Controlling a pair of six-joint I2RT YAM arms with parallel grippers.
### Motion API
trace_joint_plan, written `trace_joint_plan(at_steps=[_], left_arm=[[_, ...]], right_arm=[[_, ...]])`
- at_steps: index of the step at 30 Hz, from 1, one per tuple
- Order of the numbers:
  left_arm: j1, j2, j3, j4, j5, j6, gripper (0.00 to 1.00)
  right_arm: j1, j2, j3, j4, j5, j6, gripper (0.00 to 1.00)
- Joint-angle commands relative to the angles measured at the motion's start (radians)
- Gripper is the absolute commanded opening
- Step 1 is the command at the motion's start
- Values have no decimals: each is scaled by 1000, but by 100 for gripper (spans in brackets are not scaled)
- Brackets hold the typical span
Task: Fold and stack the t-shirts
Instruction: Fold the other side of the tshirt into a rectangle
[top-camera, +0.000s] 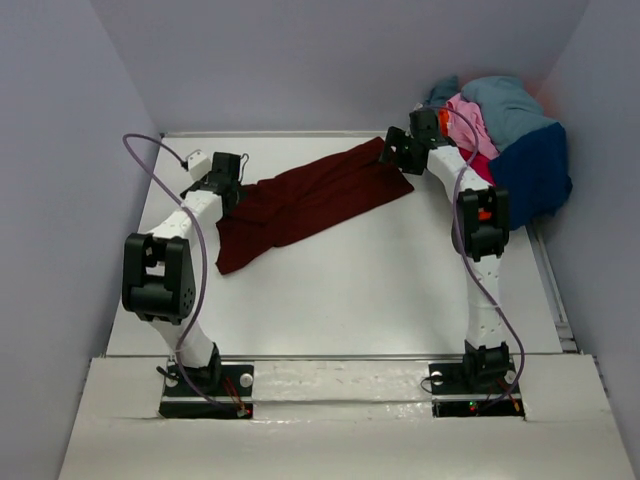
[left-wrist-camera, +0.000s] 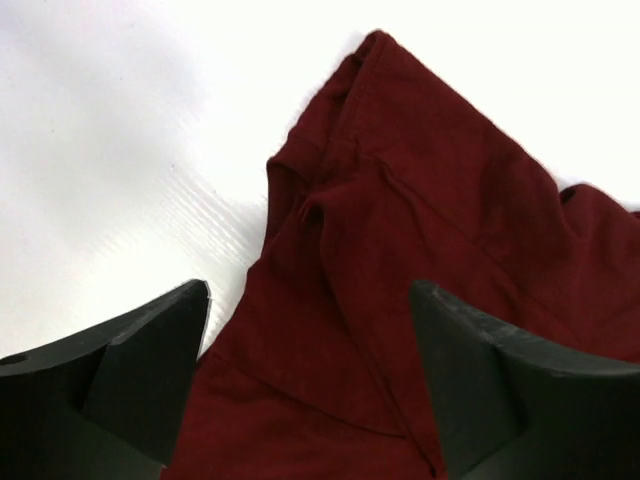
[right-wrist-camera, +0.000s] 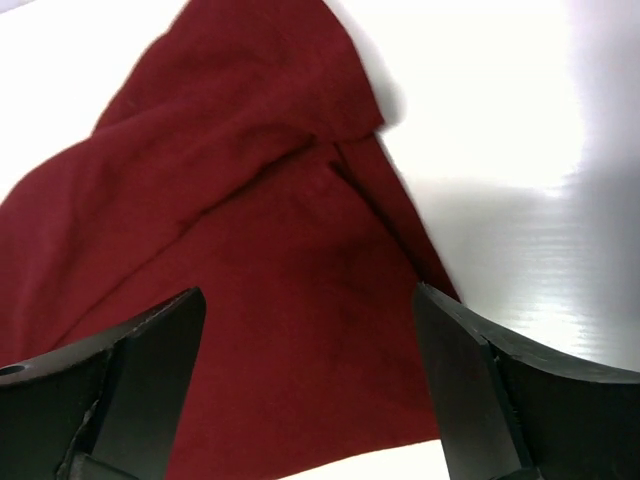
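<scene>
The maroon shirt (top-camera: 310, 200) lies in a rumpled diagonal band across the table (top-camera: 350, 300), running from centre-left toward the upper right of the top view. The left gripper (top-camera: 228, 178) is at the shirt's left end with its fingers spread wide. In its wrist view, maroon cloth with a seam and folds fills the gap between them. The right gripper (top-camera: 398, 152) is at the shirt's upper-right end, fingers spread too, with cloth below and bare table at the right of its frame. Neither is pinching anything, and I can't tell whether the fingertips touch the cloth. In the upper right corner sits the pile (top-camera: 520, 140): pink, teal on top, navy down the front.
</scene>
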Motion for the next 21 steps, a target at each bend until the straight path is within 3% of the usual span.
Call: trace_joint_plan(at_steps=[1, 6, 11, 16, 21], left_arm=[[41, 23, 119, 52, 22, 61, 99], [60, 66, 296, -2, 24, 130, 99], [69, -6, 378, -59, 99, 166, 99], [35, -142, 208, -96, 257, 17, 99], [-106, -227, 4, -87, 335, -179, 93]], right_arm=[[-4, -31, 73, 51, -53, -27, 91], [-4, -91, 41, 92, -93, -36, 94], [-4, -133, 13, 92, -124, -33, 94], [6, -182, -54, 110, -171, -4, 92], [26, -234, -178, 150, -159, -1, 88]])
